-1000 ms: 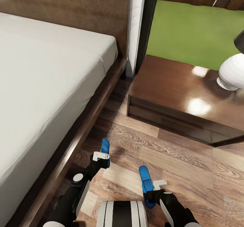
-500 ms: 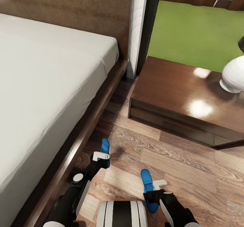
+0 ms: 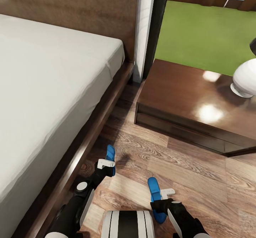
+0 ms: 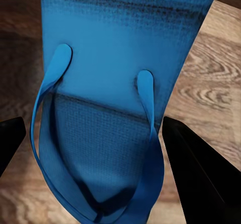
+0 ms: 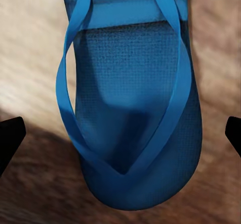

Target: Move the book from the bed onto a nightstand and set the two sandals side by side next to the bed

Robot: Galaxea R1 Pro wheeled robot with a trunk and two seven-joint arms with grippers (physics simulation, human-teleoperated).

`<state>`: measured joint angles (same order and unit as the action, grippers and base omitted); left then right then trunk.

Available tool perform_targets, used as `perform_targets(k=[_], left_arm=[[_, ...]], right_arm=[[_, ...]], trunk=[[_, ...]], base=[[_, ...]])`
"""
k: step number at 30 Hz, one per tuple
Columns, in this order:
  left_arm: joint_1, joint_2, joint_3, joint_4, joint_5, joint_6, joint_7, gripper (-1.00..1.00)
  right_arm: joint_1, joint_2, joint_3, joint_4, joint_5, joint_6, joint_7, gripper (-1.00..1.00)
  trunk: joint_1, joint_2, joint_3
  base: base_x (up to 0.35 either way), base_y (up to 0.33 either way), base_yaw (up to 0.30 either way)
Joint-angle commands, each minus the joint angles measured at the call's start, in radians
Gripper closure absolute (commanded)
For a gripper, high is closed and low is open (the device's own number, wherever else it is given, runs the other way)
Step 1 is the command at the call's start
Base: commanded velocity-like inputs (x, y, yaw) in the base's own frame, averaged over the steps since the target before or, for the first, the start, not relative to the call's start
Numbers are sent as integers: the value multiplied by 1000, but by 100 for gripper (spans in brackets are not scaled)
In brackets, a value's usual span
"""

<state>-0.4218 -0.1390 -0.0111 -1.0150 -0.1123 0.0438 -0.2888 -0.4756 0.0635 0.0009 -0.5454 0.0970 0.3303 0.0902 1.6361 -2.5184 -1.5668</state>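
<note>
Bed (image 3: 46, 88) at left, nightstand (image 3: 185, 103) far right, unmoved over the last half-second; the left blue sandal stays clamped in its gripper's fingers above the floor (image 3: 199, 181), unplaced; the right one lies on the floor between its gripper's open fingers.

— Where can I pass? 
— I see open floor (image 3: 199, 181) between the bed (image 3: 46, 99) and the nightstand (image 3: 192, 99). 
— What blocks me? 
— The bed frame on one side of the nightstand, a lamp (image 3: 245, 76) on its top.

Bright even render, glare spots on nightstand (image 3: 199, 99).
</note>
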Motion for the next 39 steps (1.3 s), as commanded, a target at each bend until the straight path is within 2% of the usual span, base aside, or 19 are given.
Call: perform_targets(k=[1,4,14,24,39], left_arm=[[0,-1,2,-2,-10,4,-4,100],[0,-1,2,-2,-10,4,-4,100],[0,-1,2,-2,-10,4,-4,100],[0,-1,2,-1,-10,4,-4,100],[0,-1,2,-1,-11,4,-4,100]], right_arm=[[0,0,-1,-2,10,6,5,-100],[0,0,0,-2,10,6,5,-100],[0,-1,-2,-2,10,6,6,-100],[0,-1,-2,-2,10,6,6,-100],[0,-1,-2,-2,10,6,6,-100]], trunk=[[0,0,-4],[2,-1,-16],[2,-1,-16],[6,-4,-55],[6,-4,-55]], base=[[0,0,0],[0,0,0],[0,0,0],[0,0,0],[49,0,0]])
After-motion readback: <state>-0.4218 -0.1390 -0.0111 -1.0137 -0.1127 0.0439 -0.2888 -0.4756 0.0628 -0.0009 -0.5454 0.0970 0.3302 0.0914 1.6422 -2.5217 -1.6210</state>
